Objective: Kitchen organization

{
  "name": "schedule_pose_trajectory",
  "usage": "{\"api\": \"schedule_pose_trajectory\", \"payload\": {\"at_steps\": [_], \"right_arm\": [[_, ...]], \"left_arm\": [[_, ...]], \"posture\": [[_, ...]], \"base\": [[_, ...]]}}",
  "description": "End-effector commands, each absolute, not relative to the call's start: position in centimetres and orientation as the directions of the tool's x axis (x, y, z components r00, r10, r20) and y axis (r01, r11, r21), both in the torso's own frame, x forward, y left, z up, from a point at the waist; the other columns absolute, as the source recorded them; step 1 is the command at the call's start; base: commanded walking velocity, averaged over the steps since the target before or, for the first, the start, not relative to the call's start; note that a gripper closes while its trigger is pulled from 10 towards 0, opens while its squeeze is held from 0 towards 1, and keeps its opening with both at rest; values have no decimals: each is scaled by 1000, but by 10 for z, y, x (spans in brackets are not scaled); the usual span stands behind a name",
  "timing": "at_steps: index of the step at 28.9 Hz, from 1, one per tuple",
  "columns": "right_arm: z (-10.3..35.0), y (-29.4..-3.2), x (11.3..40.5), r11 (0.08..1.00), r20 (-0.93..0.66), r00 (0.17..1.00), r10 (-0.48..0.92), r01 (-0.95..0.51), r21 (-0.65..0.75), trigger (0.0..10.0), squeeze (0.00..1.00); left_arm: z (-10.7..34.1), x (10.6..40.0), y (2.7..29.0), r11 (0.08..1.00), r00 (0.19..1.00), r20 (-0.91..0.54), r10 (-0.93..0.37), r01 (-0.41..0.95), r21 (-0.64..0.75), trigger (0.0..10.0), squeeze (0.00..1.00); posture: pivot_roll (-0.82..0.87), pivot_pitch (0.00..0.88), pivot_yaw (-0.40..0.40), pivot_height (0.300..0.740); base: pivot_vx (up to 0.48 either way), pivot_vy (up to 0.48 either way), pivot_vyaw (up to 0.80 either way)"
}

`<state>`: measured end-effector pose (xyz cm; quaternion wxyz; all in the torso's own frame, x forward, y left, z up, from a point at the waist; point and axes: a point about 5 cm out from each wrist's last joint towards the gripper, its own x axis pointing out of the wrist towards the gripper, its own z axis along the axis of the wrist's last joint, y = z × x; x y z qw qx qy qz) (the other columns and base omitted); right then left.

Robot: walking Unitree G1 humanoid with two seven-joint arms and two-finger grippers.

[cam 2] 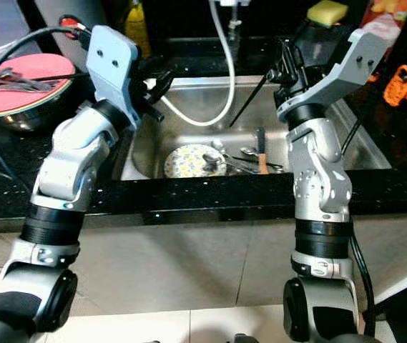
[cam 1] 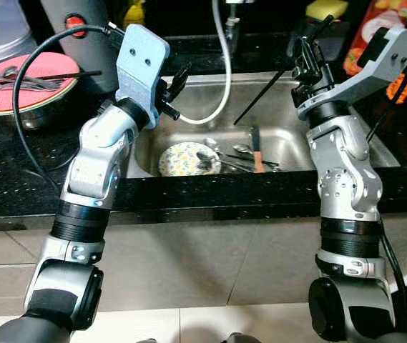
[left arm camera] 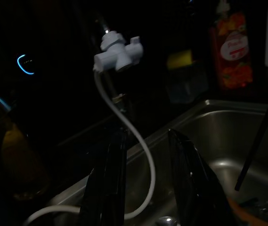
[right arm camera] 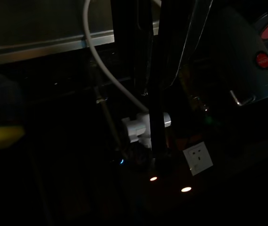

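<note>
**Both arms raised over the sink, one chopstick in hand**

Left eye view: the stainless sink (cam 1: pixel 375 153) is set into a black counter (cam 1: pixel 17 179); on its floor lie a patterned plate (cam 1: pixel 182 158), several spoons (cam 1: pixel 242 150) and a wooden-handled utensil (cam 1: pixel 257 153), apparently the items awaiting sorting. The right end effector (cam 1: pixel 305 68) is held above the basin's right side, closed on a black chopstick (cam 1: pixel 264 98) that slants down toward the basin, presumably lifted clear for transfer. A pink plate (cam 1: pixel 35 86) carrying cutlery sits on the counter at the robot's left, a plausible destination; a white hose (cam 1: pixel 217 93) hangs from the tap into the basin.

Right eye view: the left end effector (cam 2: pixel 157 84) hovers at the sink's left rim, beside the hose, carrying nothing.

Left wrist view: dark; its two fingers (left arm camera: pixel 112 183) stand apart with nothing between them, the hose running behind; the white tap fitting (left arm camera: pixel 118 52) is visible above.

Right wrist view: very dark; long black fingers (right arm camera: pixel 148 70) lie close together, and the chopstick cannot be separated from them here.
</note>
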<state>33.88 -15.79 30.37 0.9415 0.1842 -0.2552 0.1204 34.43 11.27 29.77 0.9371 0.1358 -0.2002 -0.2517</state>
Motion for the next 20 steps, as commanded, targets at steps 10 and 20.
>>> {"api": "schedule_pose_trajectory", "payload": {"at_steps": [10, 20], "right_arm": [[302, -155, 340, 904, 523, 840, 140, -324, 279, 10000, 0], [271, -155, 362, 986, 276, 957, 89, -123, 110, 10000, 0]], "left_arm": [[298, 344, 115, 842, 794, 313, -521, 419, 340, 10000, 0], [294, 343, 126, 878, 821, 318, -473, 414, 239, 10000, 0]], "posture": [[55, 55, 5, 740], [58, 56, -1, 740]], "base": [[0, 0, 0], [0, 0, 0]]}}
